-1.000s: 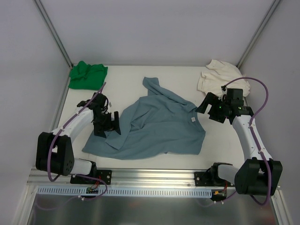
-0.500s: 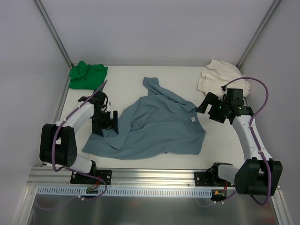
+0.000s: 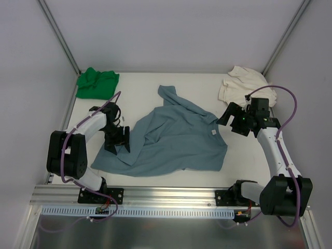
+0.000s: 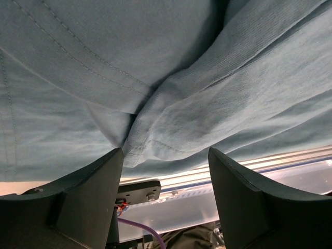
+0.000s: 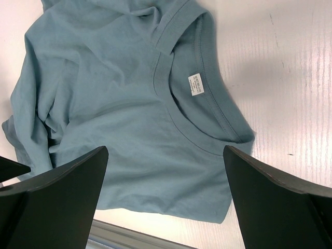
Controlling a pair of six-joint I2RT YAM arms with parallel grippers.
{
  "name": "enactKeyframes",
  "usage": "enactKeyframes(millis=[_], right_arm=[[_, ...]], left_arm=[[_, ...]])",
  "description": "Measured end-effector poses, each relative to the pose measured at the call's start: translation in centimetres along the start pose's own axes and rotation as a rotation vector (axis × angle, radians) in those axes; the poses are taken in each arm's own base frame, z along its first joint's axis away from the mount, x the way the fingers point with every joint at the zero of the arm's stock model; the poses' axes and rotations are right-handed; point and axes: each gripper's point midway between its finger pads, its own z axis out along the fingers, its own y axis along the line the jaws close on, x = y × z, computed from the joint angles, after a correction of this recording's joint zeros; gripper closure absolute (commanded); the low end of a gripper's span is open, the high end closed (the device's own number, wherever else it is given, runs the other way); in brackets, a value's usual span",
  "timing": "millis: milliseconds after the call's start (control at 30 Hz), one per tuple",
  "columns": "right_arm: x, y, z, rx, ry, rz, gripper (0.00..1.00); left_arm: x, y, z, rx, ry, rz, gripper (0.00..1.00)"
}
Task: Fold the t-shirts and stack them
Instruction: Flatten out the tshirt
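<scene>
Left gripper [image 3: 117, 139] low near table [image 3: 140, 85] left edge, jaws apart, pointing down. Right gripper [image 3: 229, 114] high near right edge, jaws wide.

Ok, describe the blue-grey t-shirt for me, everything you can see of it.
The dusty blue-grey cotton-looking t-shirt lies crumpled and unfolded on the white table, one part trailing toward the far edge. Its ribbed collar faces the right arm, a small white neck tag inside it. The left gripper sits at its left edge, fingers apart either side of a raised fold. The right gripper hangs open above the collar, not touching.
</scene>
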Motion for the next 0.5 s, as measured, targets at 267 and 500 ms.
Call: enactKeyframes(millis=[267,500], right_arm=[[0.00,0.01,0.00,0.000,0.000,0.000,0.00],[0.01,0.00,0.00,0.000,0.000,0.001,0.01]], left_arm=[[0.42,-0.20,-0.14,0.011,0.019,-0.004,0.36],[0.75,0.46,-0.10,-0.029,0.045,-0.014,0.40]])
